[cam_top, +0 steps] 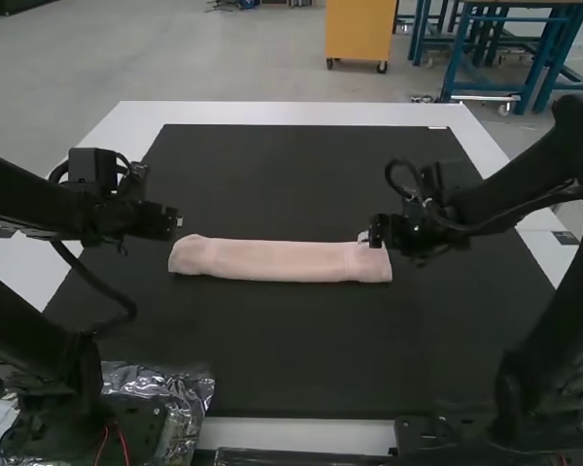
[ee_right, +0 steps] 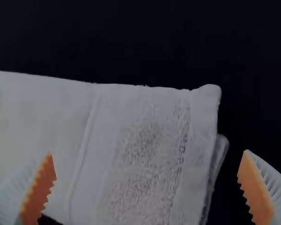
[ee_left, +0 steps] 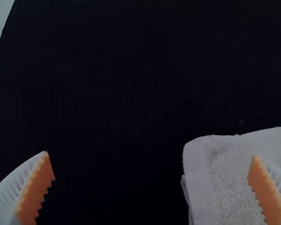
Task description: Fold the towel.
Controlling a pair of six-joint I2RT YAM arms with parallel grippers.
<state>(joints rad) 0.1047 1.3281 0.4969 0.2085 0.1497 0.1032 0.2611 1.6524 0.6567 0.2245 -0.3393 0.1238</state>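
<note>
Crosswise on the black mat (cam_top: 301, 349) lies the pink towel (cam_top: 282, 260) in a narrow folded strip, the left gripper (cam_top: 177, 221) and right gripper (cam_top: 369, 236) wide open and empty by its opposite ends.

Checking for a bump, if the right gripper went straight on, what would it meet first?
Most likely the towel, near its right end. The right gripper is open and aimed there, though how far off is unclear.
</note>
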